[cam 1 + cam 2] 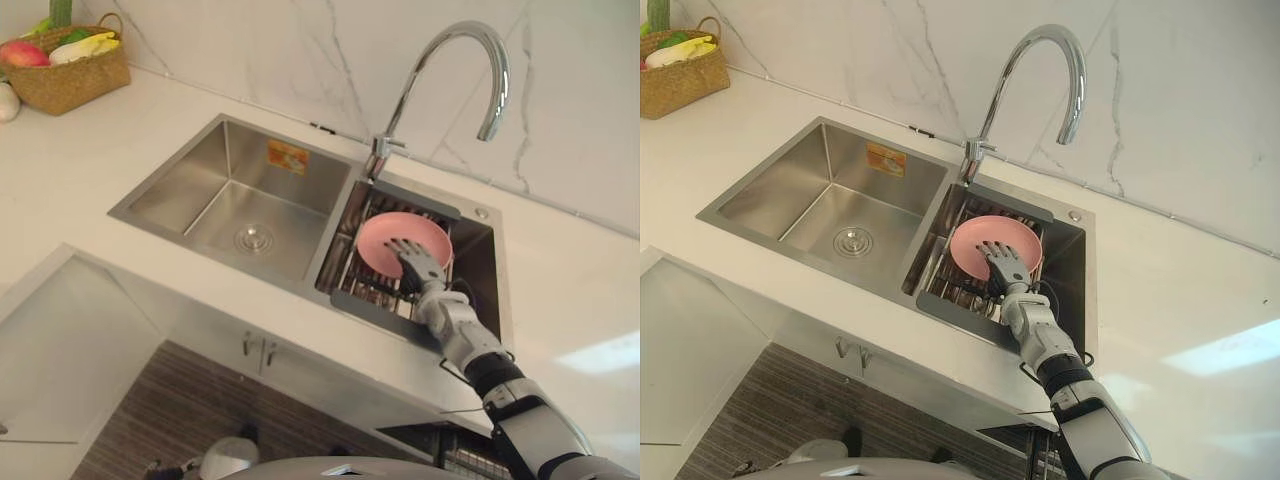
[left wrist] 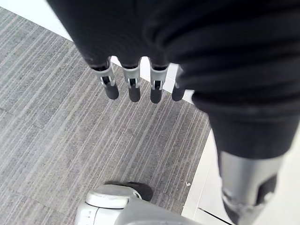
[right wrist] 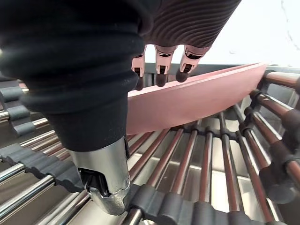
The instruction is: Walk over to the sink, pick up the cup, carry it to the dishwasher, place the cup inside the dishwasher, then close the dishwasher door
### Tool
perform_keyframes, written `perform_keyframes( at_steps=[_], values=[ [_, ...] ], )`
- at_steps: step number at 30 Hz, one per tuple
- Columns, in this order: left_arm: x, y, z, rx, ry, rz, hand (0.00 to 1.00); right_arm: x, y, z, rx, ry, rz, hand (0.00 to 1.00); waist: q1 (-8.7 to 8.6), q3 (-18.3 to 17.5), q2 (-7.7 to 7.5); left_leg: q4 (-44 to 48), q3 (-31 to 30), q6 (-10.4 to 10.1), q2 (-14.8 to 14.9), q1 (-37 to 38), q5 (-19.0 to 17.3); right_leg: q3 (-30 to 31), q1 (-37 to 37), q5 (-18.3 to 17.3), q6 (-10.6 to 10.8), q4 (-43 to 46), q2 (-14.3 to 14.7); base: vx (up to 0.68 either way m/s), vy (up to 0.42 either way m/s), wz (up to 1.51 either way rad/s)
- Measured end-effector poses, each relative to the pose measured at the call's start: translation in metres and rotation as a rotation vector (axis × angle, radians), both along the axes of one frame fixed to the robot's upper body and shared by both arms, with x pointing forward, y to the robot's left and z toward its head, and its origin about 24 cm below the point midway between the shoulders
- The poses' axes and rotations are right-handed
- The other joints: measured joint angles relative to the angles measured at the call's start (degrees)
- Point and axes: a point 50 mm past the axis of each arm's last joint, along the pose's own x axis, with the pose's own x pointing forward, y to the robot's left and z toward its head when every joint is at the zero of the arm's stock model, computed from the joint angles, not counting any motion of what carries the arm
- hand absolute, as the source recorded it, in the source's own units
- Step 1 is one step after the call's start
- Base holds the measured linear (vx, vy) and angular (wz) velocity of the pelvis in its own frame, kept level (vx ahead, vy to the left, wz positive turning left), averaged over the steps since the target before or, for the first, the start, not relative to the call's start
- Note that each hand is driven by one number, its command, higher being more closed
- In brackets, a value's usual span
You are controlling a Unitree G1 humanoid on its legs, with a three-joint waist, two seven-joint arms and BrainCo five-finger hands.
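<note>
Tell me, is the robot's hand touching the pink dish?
Cannot tell. In the right wrist view the right hand has its fingertips right at the pink dish rim, but no clear gap or press shows.

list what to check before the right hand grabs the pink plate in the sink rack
1. Right hand over the pink plate: ok.
2. Fingers above the plate's rim, thumb below it: ok.
3. Grip closed on the plate: not ok, fingers straight.
4. Plate resting on the rack with nothing stacked on it: ok.
5. Left hand open over the floor, away from the sink: ok.
6. Item matches the task's cup: not ok, it looks like a plate.
</note>
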Motion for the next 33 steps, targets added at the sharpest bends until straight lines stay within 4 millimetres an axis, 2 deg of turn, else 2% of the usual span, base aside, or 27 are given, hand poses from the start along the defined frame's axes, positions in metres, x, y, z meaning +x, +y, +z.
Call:
perform_keyframes(
  at_steps=[5,10,19,21,25,33],
  values=[
    [0.003,0.000,0.000,0.000,-0.007,-0.003,0.00,0.002,0.002,-0.008,-0.068,0.044,0.002,0.00,0.90,0.42,-0.02,0.00,-0.15,0.04,-0.16,-0.05,0.02,-0.17,0.06,0.00,0.01,-0.01,-0.14,0.00,0.000,0.00],
    [0.003,0.000,0.000,0.001,-0.009,-0.004,0.00,0.004,0.001,-0.008,-0.077,0.014,-0.055,0.00,1.70,1.25,-0.52,-0.01,-0.33,0.01,-0.24,-0.18,0.00,-0.31,0.23,-0.12,-0.14,0.10,-0.21,0.00,0.000,0.01],
    [0.004,0.004,0.001,0.010,-0.009,-0.007,0.00,0.005,0.003,-0.008,-0.115,-0.055,-0.075,0.00,2.14,2.61,-1.06,-0.05,-0.41,-0.30,-0.22,-0.47,-0.22,-0.37,-0.21,-1.03,-0.50,0.98,-0.37,0.00,0.000,0.00],
    [0.004,0.005,0.002,0.016,-0.016,-0.009,0.00,0.004,0.002,-0.009,-0.118,-0.071,-0.083,0.00,2.44,2.79,-1.58,-0.05,-0.43,-0.32,-0.21,-0.52,-0.21,-0.37,-0.28,-1.05,-0.49,1.04,-0.38,0.00,0.000,0.00],
    [0.005,0.008,0.003,0.024,-0.025,-0.011,0.00,0.005,0.003,-0.006,-0.143,-0.125,-0.094,0.00,2.39,3.04,-2.30,-0.05,-0.40,-0.44,-0.25,-1.25,-0.12,-0.21,-1.13,-1.08,-0.45,1.22,-0.46,0.00,0.001,-0.01],
    [0.007,0.008,0.003,0.027,-0.042,-0.010,0.00,0.008,0.002,0.004,-0.172,-0.229,-0.121,0.00,2.55,3.15,-2.49,-0.05,-0.26,-0.44,-0.18,-3.10,-0.11,-0.23,-3.00,-1.50,-0.45,1.12,-0.44,0.00,0.004,-0.02]
  ],
)
